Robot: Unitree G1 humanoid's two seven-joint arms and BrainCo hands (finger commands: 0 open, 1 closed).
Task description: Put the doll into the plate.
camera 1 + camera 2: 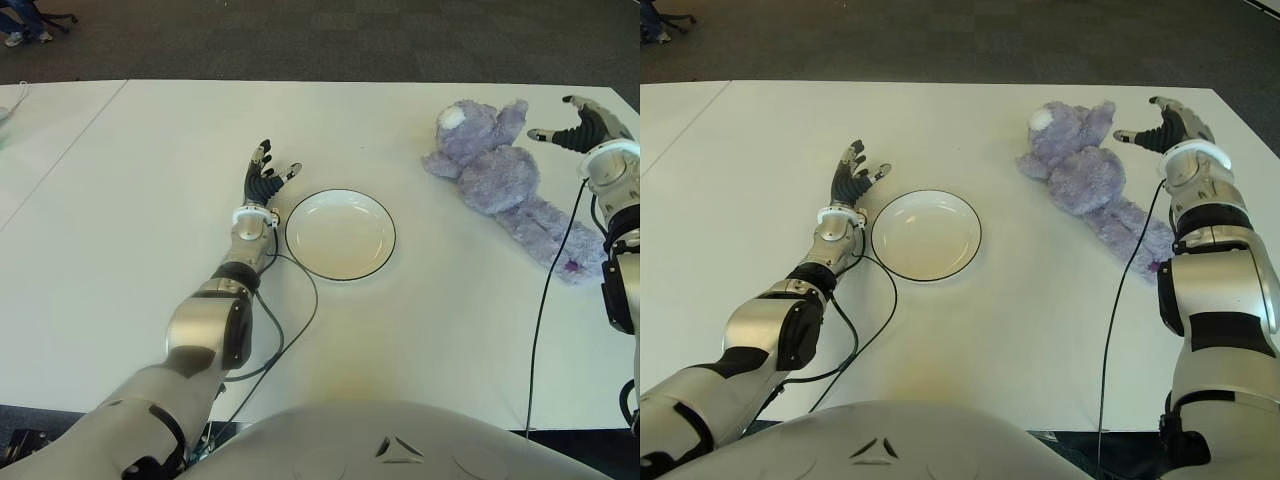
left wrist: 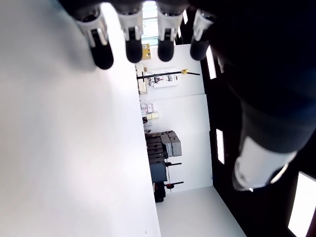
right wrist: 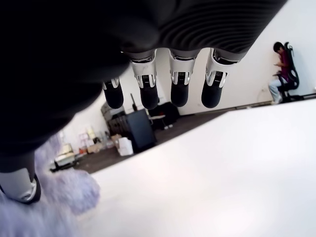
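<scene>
Purple doll [image 1: 505,180] lay at upper right of the table [image 1: 120,230], right hand [image 1: 585,125] spread just right of its head, left hand [image 1: 262,180] spread, empty, just left of plate [image 1: 340,234] at centre

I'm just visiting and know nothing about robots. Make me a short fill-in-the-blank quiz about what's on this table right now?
1. The plate holds ____.
2. The purple doll lies on the table beside the robot's ____ hand.
3. The left hand shows next to the ____, fingers spread.
4. Neither hand is ____ the doll.

Missing words: nothing; right; plate; holding
</scene>
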